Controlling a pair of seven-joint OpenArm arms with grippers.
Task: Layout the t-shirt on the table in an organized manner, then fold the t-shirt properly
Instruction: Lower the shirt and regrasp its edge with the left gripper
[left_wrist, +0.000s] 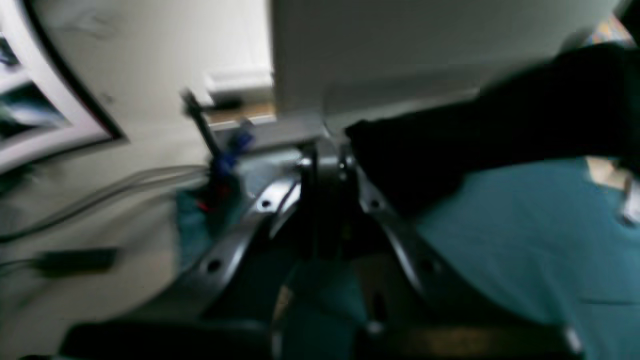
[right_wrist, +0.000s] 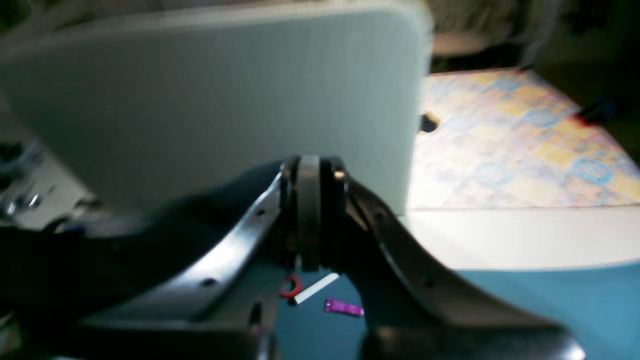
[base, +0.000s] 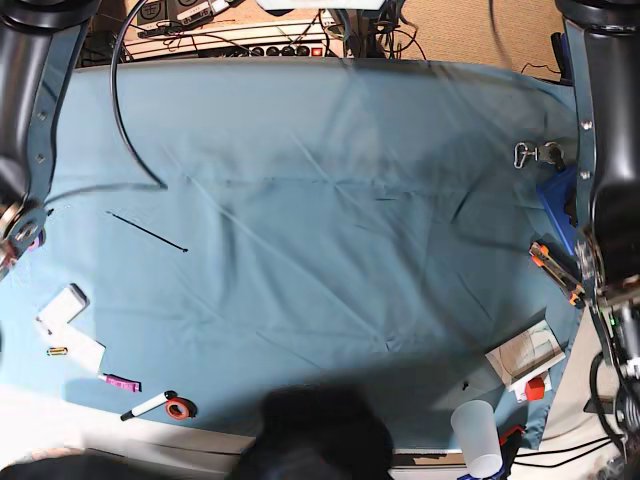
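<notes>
Both my jaws are pressed closed: the left gripper (left_wrist: 325, 165) pinches a fold of the t-shirt (base: 318, 437), and the right gripper (right_wrist: 309, 172) seems to pinch dark cloth too, though blur hides the contact. The shirt hangs as a dark bunch at six o'clock off the near edge of the table (base: 330, 230), lifted between my arms. It is soft, light and limp, so it will sag and crease; I judge the shoulders or hem corners the best places to hold. Bunched like this, I cannot tell its long axis or which way the collar points.
</notes>
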